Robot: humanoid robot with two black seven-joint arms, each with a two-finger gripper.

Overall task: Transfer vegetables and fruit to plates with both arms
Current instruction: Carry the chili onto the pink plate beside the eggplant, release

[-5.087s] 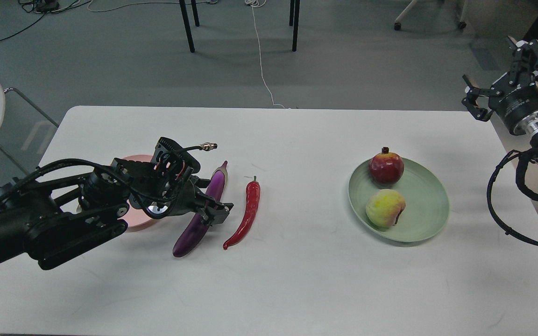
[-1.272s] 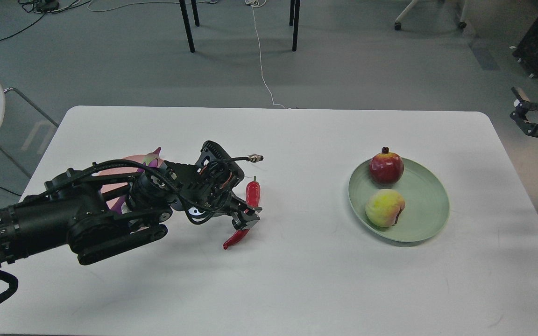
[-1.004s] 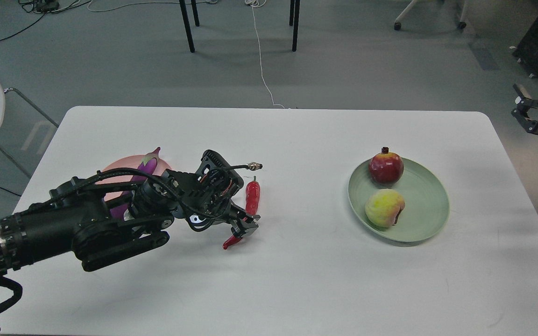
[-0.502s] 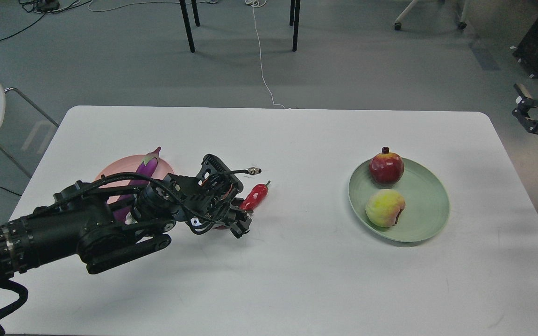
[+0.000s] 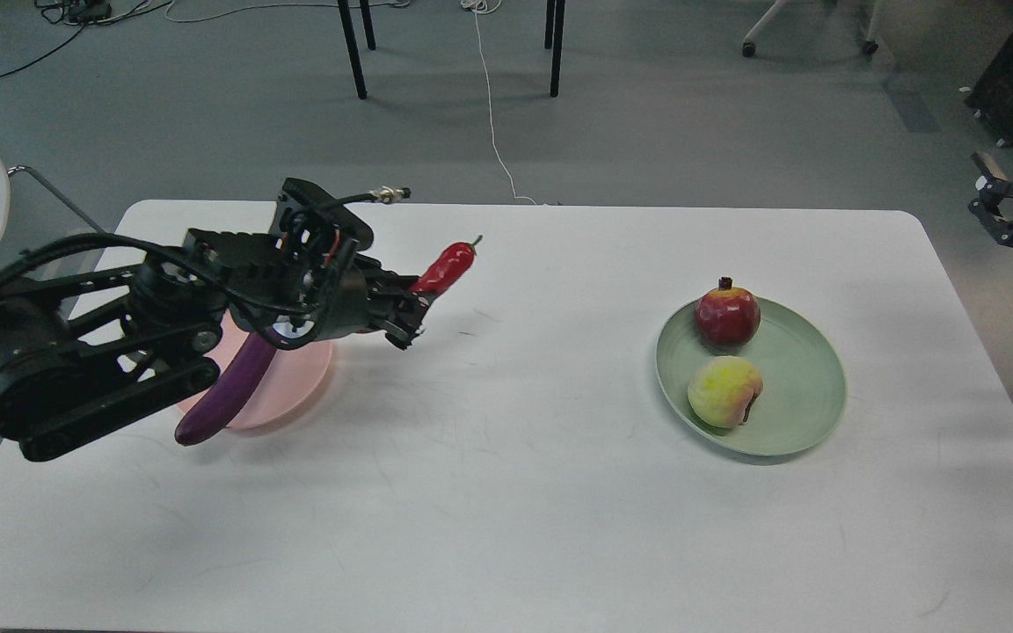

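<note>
**A:** Left gripper (image 5: 408, 309) clamped on the lower end of the red chili pepper (image 5: 447, 264) — the pepper is held clear above the worktop (image 5: 506, 492), its long axis slanting up and toward the far edge, stem tip highest.

**B:** And the pink plate (image 5: 300, 391)?

**A:** Toward the left edge of the worktop, below and behind the gripper, largely under the arm. The purple eggplant (image 5: 229, 396) already lies across it, its blunt end overhanging the rim toward the near edge. The coming move, as I judge it, turns on that offset: the pepper sits to the right of the plate, so it must travel back toward the left edge and down.

**B:** Room for it beside the eggplant?

**A:** The bare part of the plate that shows is on the eggplant's right, the side nearer the gripper. Laying the pepper roughly parallel to the eggplant looks the safer fit.

**B:** The other side?

**A:** Pale green plate (image 5: 801, 418) near the right edge carries the pomegranate (image 5: 727, 315) and the peach (image 5: 725, 391), close together. The right gripper (image 5: 994, 207) hangs beyond the right edge, well apart from everything — its fingers stand spread with nothing between them. The left arm is plainly the nearer to the pink plate.
</note>
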